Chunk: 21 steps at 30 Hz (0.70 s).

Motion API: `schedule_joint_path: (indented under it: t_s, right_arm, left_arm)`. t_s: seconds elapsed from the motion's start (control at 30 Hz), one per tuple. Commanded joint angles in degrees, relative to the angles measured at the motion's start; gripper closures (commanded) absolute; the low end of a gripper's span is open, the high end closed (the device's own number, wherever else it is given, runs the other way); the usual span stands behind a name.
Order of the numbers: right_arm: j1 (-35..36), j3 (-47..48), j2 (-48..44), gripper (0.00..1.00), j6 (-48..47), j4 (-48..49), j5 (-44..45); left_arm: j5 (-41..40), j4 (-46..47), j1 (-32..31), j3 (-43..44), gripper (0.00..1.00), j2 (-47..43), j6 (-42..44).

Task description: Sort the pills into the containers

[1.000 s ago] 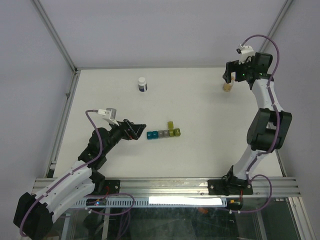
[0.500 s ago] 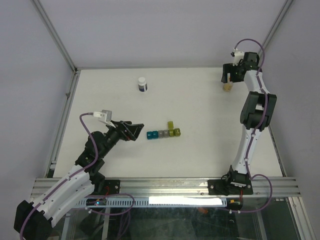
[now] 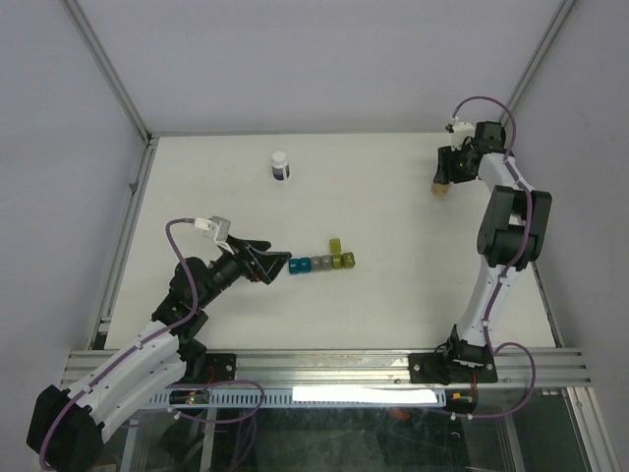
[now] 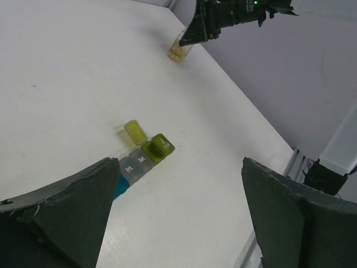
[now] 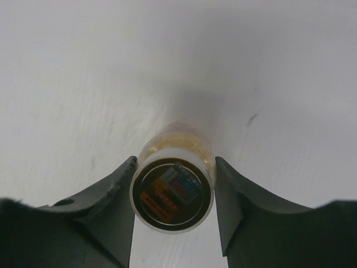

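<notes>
The left gripper [image 3: 273, 265] [image 4: 178, 223] is hovering just left of the containers [image 3: 321, 263] [image 4: 146, 154], its jaws standing wide apart with nothing between them, and its fingertips are well above the level of the blue end of the strip; a white-capped dark bottle [image 3: 281, 165] is standing upright well beyond the containers, towards the far left; the containers themselves are lying on the white table [image 3: 393, 295] in a short row running blue, teal, grey, green and yellow-green from left to right; one yellow-green lid [image 3: 335, 244] [image 4: 134, 132] is lying flipped open on the far side of the row near its right end, while the other lids are looking closed; far to the right of the containers and well beyond them, the right gripper [image 3: 447, 174] [image 5: 174, 167] is pinching a small clear vial [image 3: 443, 185] [image 4: 179, 50] [image 5: 173, 190], its two fingers [image 5: 117, 195] pressing against opposite sides; the vial is tilting, and the pills [image 5: 170, 137] are showing through its wall as a pale yellow grainy mass, too fine to count.
</notes>
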Motion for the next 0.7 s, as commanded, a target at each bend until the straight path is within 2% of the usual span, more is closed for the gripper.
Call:
schedule_joint_path:
  t_s: [0.0,0.2,0.33,0.47,0.67]
  right_arm:
    - [3.08,-13.64,-17.43,0.79,-10.31,0.03,-15.03]
    - [13.08,-34.05,-34.82,0.78,-28.37,-5.93,-25.84]
    - [18.83,-41.15,-41.19,0.76,-39.88,-11.11,-29.68]
    - [23.74,-44.44,-43.66,0.76,-41.60,-11.10,-27.63]
    - [28.63,-46.58,-44.72,0.75,-43.41,-11.04,-26.15]
  left_arm:
    - [9.66,12.22,-0.03,-1.64,0.08,1.91,1.04]
    - [11.62,16.69,-3.21,-1.54,0.12,4.45,3.73]
    - [8.77,17.57,-7.57,-1.79,0.11,4.12,7.42]
    - [6.55,18.51,-11.21,-1.98,0.11,4.77,10.55]
    - [6.18,22.31,-12.95,-2.59,0.11,7.31,11.92]
